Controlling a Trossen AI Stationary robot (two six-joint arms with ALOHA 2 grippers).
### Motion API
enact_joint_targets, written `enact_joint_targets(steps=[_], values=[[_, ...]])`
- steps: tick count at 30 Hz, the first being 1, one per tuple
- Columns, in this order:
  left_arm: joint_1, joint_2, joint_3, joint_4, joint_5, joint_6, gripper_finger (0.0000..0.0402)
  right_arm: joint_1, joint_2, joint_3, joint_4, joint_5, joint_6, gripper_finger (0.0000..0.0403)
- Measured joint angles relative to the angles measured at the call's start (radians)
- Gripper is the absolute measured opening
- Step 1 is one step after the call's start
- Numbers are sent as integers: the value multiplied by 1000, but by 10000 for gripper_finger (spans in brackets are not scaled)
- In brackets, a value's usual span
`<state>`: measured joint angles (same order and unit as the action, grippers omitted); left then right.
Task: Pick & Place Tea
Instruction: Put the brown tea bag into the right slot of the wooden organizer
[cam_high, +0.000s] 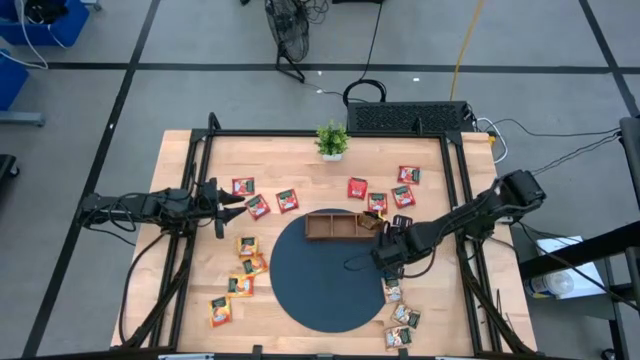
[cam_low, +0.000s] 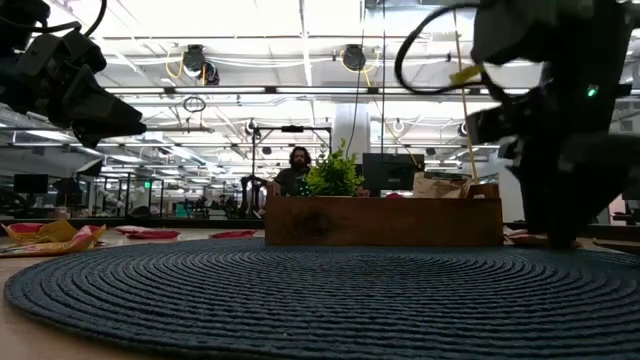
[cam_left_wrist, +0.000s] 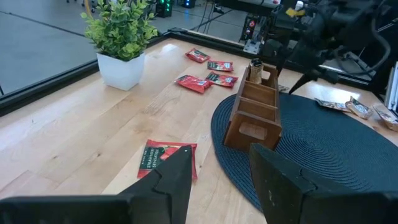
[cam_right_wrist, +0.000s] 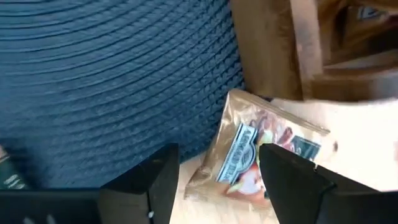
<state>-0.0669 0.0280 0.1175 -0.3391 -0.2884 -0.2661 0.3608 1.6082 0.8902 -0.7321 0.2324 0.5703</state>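
A: What carries it all?

B: A pale wooden table (cam_high: 300, 175) on a grey floor with dark lines; level across it, a big hall with bright ceiling lights and a person sitting far behind. A dark round woven mat (cam_high: 325, 285) lies toward the table's near edge, a wooden tray (cam_high: 335, 226) on its far rim.

A: The arms?

B: The left gripper (cam_high: 232, 199) hangs near the left edge, jaws apart, empty. The right gripper (cam_high: 388, 252) is at the mat's right rim, jaws apart over a pale tea sachet (cam_right_wrist: 255, 149).

A: Other tea?

B: Red sachets (cam_high: 258, 206) toward the far edge, orange sachets (cam_high: 247, 262) along the left. Their print is unreadable. A potted plant (cam_high: 332, 140) stands at the far edge.
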Motion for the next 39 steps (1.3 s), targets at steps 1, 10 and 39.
enact_joint_targets(steps=[1,10,39], values=[[0,0,0,0,0,0,161,-2,10,2,0,1,8,204],[0,0,0,0,0,0,161,-6,35,3,-1,-3,35,154],[0,0,0,0,0,0,161,199,-46,134,-291,397,111,2]])
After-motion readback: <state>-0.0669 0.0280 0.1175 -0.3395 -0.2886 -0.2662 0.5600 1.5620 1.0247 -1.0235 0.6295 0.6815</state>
